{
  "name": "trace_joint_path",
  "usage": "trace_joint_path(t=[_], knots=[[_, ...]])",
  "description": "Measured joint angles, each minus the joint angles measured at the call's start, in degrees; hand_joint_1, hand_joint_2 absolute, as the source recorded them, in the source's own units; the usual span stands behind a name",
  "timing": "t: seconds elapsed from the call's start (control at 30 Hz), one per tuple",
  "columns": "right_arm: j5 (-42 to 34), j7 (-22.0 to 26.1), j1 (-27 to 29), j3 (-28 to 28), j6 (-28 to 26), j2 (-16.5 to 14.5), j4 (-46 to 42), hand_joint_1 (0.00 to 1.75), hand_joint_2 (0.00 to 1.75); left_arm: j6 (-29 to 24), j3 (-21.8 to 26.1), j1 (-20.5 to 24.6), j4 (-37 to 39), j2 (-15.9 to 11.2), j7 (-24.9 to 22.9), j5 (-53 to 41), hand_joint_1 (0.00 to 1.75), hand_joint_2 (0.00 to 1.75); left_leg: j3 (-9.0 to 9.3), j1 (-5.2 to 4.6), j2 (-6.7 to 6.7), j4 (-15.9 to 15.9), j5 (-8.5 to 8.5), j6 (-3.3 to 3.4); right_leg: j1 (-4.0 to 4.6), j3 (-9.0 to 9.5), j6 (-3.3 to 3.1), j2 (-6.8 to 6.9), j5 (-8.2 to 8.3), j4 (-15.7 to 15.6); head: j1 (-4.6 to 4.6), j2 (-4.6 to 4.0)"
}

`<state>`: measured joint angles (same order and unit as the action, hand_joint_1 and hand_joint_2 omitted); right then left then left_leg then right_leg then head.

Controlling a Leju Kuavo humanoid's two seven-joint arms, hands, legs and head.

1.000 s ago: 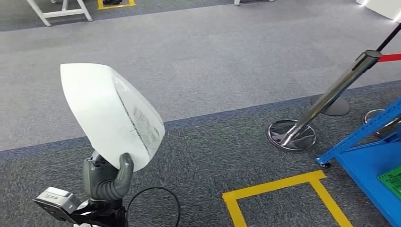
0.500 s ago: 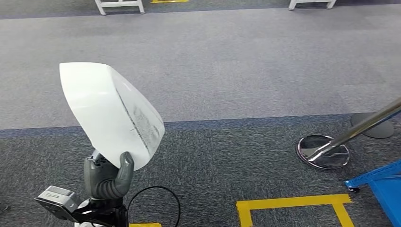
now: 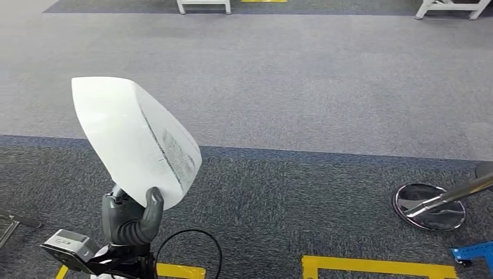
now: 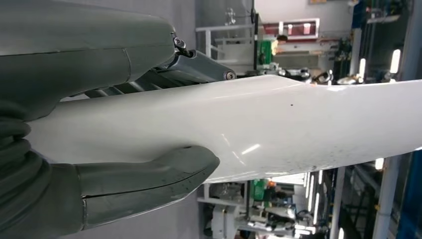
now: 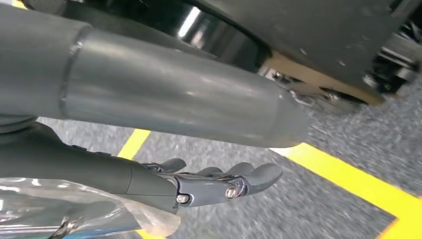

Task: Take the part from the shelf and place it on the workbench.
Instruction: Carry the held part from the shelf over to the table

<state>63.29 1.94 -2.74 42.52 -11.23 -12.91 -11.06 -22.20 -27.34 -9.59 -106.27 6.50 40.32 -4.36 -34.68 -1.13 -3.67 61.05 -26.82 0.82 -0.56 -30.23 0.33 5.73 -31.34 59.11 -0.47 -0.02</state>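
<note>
White part (image 3: 131, 136) held upright in left hand (image 3: 132, 220), long axis rising up-left above grip; right hand (image 5: 219, 181) hangs empty, fingers loosely apart; surface unseen.

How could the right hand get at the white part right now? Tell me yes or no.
Probably not as things stand. The right hand hangs low over the carpet with its fingers held out straight, while the left hand holds the white part raised in front, so the right arm would have to lift first.

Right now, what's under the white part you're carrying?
The left hand grips the white part by its lower edge, thumb on one face, fingers on the other. Beyond it lies grey carpet; the floor directly behind the part is hidden.
</note>
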Motion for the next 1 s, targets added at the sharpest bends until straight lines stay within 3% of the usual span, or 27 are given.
trace_joint_path(t=[0.03, 0.1, 0.13, 0.17, 0.23, 0.3, 0.33, 0.37, 0.4, 0.47, 0.53, 0.6, 0.63, 0.7, 0.73, 0.77, 0.83, 0.87, 0.9, 0.93, 1.0], knots=[[0.02, 0.0, -0.01, 0.01, 0.0, -0.02, 0.0, 0.0, 0.0, 0.01, 0.0, 0.05, 0.0, 0.02, 0.0, 0.06, 1.75, 1.75, 0.46, -0.33, -0.58, -1.12, -0.17, 0.2, 0.08, 0.12, 0.28, 0.62, -0.15, -0.07, -0.01, 0.0], [0.09, -0.02, -0.18, 0.02, 0.01, -0.03, -0.01, 0.0, 0.0, 0.01, 0.01, 0.01, -0.07, 0.04, 0.01, 0.24, 1.75, 1.75, 0.53, -0.39, 0.48, -1.8, -0.2, 0.58, 0.12, 0.4, 0.86, 1.81, -0.42, -0.3, -0.03, 0.0], [0.13, -0.02, -0.28, 0.01, 0.02, -0.04, -0.01, 0.0, 0.0, 0.0, 0.02, -0.05, -0.15, 0.07, 0.02, 0.33, 1.75, 1.75, 0.72, -0.23, 1.17, -2.21, -0.04, 0.8, 0.04, 0.41, 1.13, 1.19, -0.76, -0.1, 0.02, 0.0], [0.16, -0.02, -0.36, 0.01, 0.03, -0.04, -0.01, 0.0, 0.0, 0.0, 0.03, -0.01, -0.24, 0.11, 0.02, 0.38, 1.75, 1.75, 0.93, -0.02, 1.84, -2.59, 0.16, 1.09, -0.05, -0.04, 1.37, -0.25, -1.5, 0.98, 0.13, 0.0], [0.19, -0.03, -0.34, -0.01, 0.06, -0.05, 0.0, 0.0, 0.0, 0.02, 0.03, 0.12, -0.34, 0.19, 0.03, 0.42, 1.75, 1.75, 1.21, 0.3, 3.2, -3.01, 0.37, 1.53, -0.18, -2.94, 1.72, -4.1, -4.32, 6.83, 0.39, 0.0], [0.21, -0.04, -0.14, -0.01, 0.08, -0.05, 0.0, 0.0, 0.0, 0.07, 0.02, 0.14, -0.35, 0.21, 0.03, 0.42, 1.75, 1.75, 1.23, 0.37, 4.78, -2.98, 0.33, 1.74, -0.19, -7.17, 1.93, -5.49, -6.71, 14.18, 0.45, 0.0], [0.21, -0.04, -0.02, 0.0, 0.09, -0.05, 0.0, 0.0, 0.0, 0.09, 0.02, 0.11, -0.35, 0.21, 0.03, 0.42, 1.75, 1.75, 1.28, 0.39, 5.66, -2.94, 0.3, 1.75, -0.19, -8.46, 2.0, -5.6, -6.47, 15.75, 0.44, 0.0], [0.21, -0.05, 0.07, 0.01, 0.1, -0.03, 0.0, 0.0, 0.0, 0.12, 0.02, 0.09, -0.35, 0.21, 0.03, 0.43, 1.75, 1.75, 1.36, 0.44, 6.6, -2.89, 0.25, 1.71, -0.21, -8.69, 2.04, -5.7, -5.02, 15.05, 0.44, 0.0], [0.21, -0.05, 0.11, 0.02, 0.1, -0.01, 0.0, 0.0, 0.0, 0.14, 0.02, 0.09, -0.35, 0.21, 0.03, 0.43, 1.75, 1.75, 1.47, 0.52, 7.55, -2.79, 0.16, 1.58, -0.27, -7.81, 2.06, -6.07, -2.62, 12.12, 0.45, 0.0], [0.2, -0.04, 0.08, 0.03, 0.12, 0.02, 0.01, 0.0, 0.0, 0.16, 0.03, 0.11, -0.35, 0.21, 0.03, 0.43, 1.75, 1.75, 1.48, 0.64, 9.17, -2.33, -0.18, 1.07, -0.66, -4.72, 2.08, -8.56, 1.32, 4.32, 0.46, 0.0], [0.2, -0.04, 0.0, 0.02, 0.19, 0.0, 0.03, 0.0, 0.0, 0.2, 0.04, 0.11, -0.35, 0.21, 0.02, 0.42, 1.75, 1.75, 1.11, 0.69, 10.46, -2.0, -0.3, 0.41, -0.87, -2.83, 1.78, -10.51, 2.16, 0.56, 0.45, 0.0], [0.19, -0.03, -0.07, 0.03, 0.23, -0.03, 0.03, 0.0, 0.0, 0.23, 0.05, 0.02, -0.35, 0.2, 0.01, 0.42, 1.75, 1.75, 0.76, 0.84, 11.59, -2.01, -0.13, -0.14, -0.78, -2.37, 1.18, -9.81, 2.05, 0.31, 0.45, 0.0], [0.19, -0.03, -0.08, 0.03, 0.23, -0.04, 0.03, 0.0, 0.0, 0.23, 0.07, -0.03, -0.36, 0.2, 0.01, 0.42, 1.75, 1.75, 0.64, 0.81, 11.07, -1.78, -0.27, -0.38, -0.78, -2.21, 0.87, -9.15, 2.1, 0.16, 0.44, 0.0], [0.18, 0.07, -0.05, 0.04, 0.23, -0.08, 0.03, 0.0, 0.0, 0.22, 0.08, 0.0, -0.38, 0.18, 0.01, 0.42, 1.75, 1.75, -0.64, 0.67, 7.94, 1.16, -2.03, -0.89, -0.85, -1.76, 0.16, -7.59, 2.08, -0.22, 0.15, 0.0], [0.18, 0.1, 0.01, 0.04, 0.23, -0.08, 0.03, 0.0, 0.0, 0.21, 0.08, 0.03, -0.39, 0.17, 0.01, 0.42, 1.75, 1.75, -2.09, 0.67, 6.0, 4.37, -3.68, -1.15, -0.75, -1.56, -0.12, -6.7, 1.95, -0.28, 0.02, 0.0], [0.18, 0.14, 0.08, 0.04, 0.23, -0.07, 0.03, 0.0, 0.0, 0.21, 0.08, 0.07, -0.39, 0.15, 0.01, 0.42, 1.75, 1.75, -3.97, 0.79, 4.93, 8.29, -5.45, -1.39, -0.66, -1.42, -0.35, -5.74, 1.78, -0.3, -0.1, 0.0], [0.18, 0.14, 0.2, 0.05, 0.24, -0.06, 0.02, 0.0, 0.0, 0.19, 0.09, 0.02, -0.39, 0.09, 0.01, 0.42, 1.75, 1.75, -6.8, 1.08, 4.43, 13.9, -7.13, -1.66, -0.54, -1.21, -0.48, -3.86, 1.47, -0.29, -0.09, 0.0], [0.18, 0.14, 0.19, 0.06, 0.24, -0.05, 0.02, 0.0, 0.0, 0.18, 0.11, -0.01, -0.39, 0.07, 0.01, 0.42, 1.75, 1.75, -6.86, 1.16, 4.33, 13.87, -6.39, -1.69, -0.52, -1.06, -0.48, -3.03, 1.31, -0.28, -0.09, 0.0], [0.18, 0.14, 0.15, 0.06, 0.24, -0.06, 0.02, 0.0, 0.0, 0.17, 0.12, -0.04, -0.39, 0.06, 0.01, 0.42, 1.75, 1.75, -5.71, 1.19, 4.04, 11.46, -4.61, -1.62, -0.51, -0.81, -0.42, -2.25, 1.12, -0.28, -0.09, 0.0], [0.19, 0.14, 0.1, 0.06, 0.24, -0.07, 0.02, 0.0, 0.0, 0.16, 0.13, -0.05, -0.4, 0.06, 0.01, 0.42, 1.75, 1.75, -3.77, 1.11, 3.15, 7.51, -2.36, -1.4, -0.49, -0.48, -0.33, -1.51, 0.89, -0.29, -0.09, 0.0], [0.19, 0.15, 0.07, 0.06, 0.24, -0.08, 0.03, 0.0, 0.0, 0.17, 0.14, 0.03, -0.42, 0.07, 0.0, 0.41, 1.75, 1.75, -0.29, 0.46, 0.38, 0.54, 0.08, -0.81, -0.27, 0.08, 0.15, -0.22, 0.37, -0.29, -0.13, 0.0]])
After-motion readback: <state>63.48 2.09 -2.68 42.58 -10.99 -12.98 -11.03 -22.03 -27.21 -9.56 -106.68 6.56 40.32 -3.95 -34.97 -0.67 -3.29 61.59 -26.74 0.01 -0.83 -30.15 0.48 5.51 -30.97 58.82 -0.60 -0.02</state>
